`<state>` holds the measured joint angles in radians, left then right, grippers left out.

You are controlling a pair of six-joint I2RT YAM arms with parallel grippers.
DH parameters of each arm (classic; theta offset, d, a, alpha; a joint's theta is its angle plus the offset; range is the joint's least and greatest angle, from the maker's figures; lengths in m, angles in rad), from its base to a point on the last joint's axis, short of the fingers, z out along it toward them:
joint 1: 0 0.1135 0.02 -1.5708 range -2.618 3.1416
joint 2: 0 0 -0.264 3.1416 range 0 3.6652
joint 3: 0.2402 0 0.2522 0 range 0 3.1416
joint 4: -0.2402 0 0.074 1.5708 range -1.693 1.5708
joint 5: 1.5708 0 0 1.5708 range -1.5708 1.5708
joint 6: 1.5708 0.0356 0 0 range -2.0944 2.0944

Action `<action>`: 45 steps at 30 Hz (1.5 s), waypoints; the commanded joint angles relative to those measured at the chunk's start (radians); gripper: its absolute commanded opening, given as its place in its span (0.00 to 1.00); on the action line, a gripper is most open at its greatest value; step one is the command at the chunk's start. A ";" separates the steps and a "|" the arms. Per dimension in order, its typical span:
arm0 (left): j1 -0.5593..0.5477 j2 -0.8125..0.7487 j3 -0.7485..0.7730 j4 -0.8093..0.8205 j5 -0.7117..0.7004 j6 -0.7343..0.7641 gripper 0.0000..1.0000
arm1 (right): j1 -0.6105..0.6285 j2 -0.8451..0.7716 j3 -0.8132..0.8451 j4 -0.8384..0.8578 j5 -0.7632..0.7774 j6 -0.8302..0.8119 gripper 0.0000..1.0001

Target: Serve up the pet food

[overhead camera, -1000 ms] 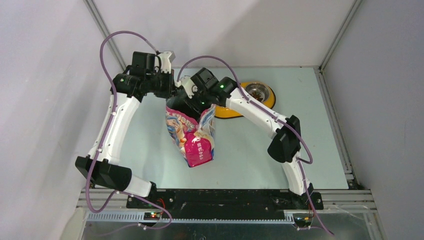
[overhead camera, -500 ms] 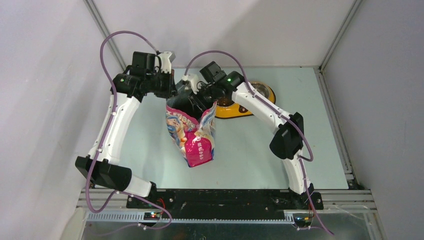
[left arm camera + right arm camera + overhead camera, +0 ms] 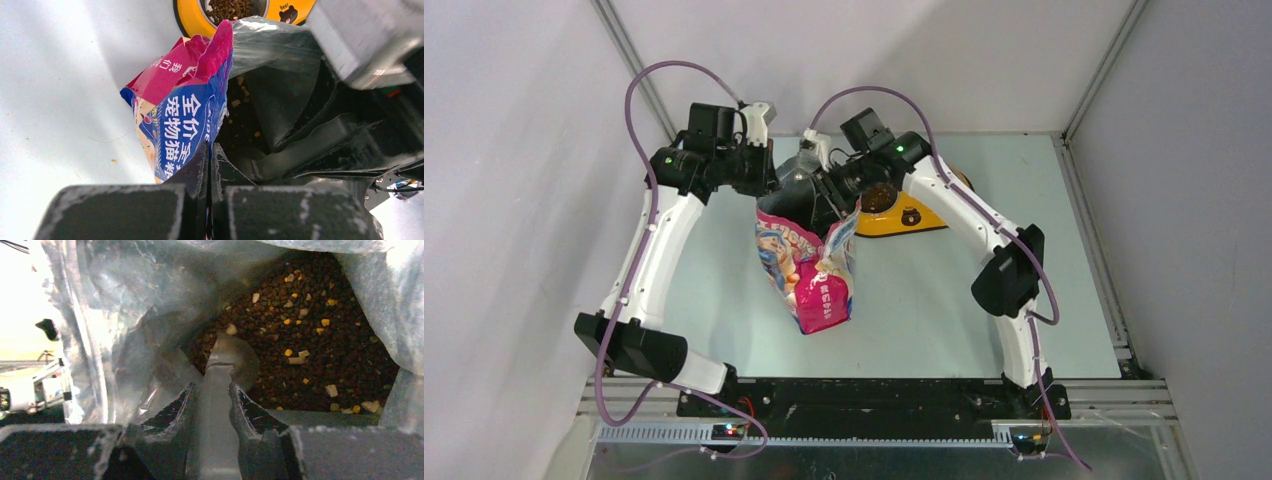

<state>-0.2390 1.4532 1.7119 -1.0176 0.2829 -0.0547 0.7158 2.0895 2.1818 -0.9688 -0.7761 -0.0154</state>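
The pink-and-blue cat food bag (image 3: pixel 809 270) stands open in the middle of the table. My left gripper (image 3: pixel 210 155) is shut on the bag's rim (image 3: pixel 200 117) and holds it open. My right gripper (image 3: pixel 213 392) is shut on the handle of the clear plastic scoop (image 3: pixel 227 357), inside the bag's silver lining (image 3: pixel 115 315). The scoop's bowl hangs just above the brown kibble (image 3: pixel 320 340) in the bag. From above, the right gripper (image 3: pixel 816 200) sits at the bag's mouth. The yellow double bowl (image 3: pixel 904 215) lies behind the bag; one cup holds kibble (image 3: pixel 230 7).
The right arm (image 3: pixel 969 215) crosses over the yellow bowl and hides most of it. A few stray pellets (image 3: pixel 114 161) lie on the pale table left of the bag. White walls close the back and sides.
My right arm has swung back and up toward the far side, its wrist now over the bowl with the gripper still at the bag's mouth. The left arm and bag have held still.
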 commanded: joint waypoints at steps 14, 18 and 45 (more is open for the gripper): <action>-0.002 -0.074 -0.027 -0.042 -0.065 0.149 0.00 | -0.178 -0.096 -0.034 0.172 -0.275 0.427 0.00; -0.001 -0.086 -0.041 -0.061 -0.056 0.179 0.00 | -0.192 -0.097 -0.049 0.245 -0.299 0.510 0.00; -0.002 -0.065 0.001 -0.085 -0.143 0.272 0.00 | -0.353 -0.203 -0.290 0.633 -0.363 1.031 0.00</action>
<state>-0.2459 1.3895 1.6650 -1.0706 0.1680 0.1669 0.4084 1.9484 1.9072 -0.4164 -1.0863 0.9264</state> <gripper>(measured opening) 0.004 0.297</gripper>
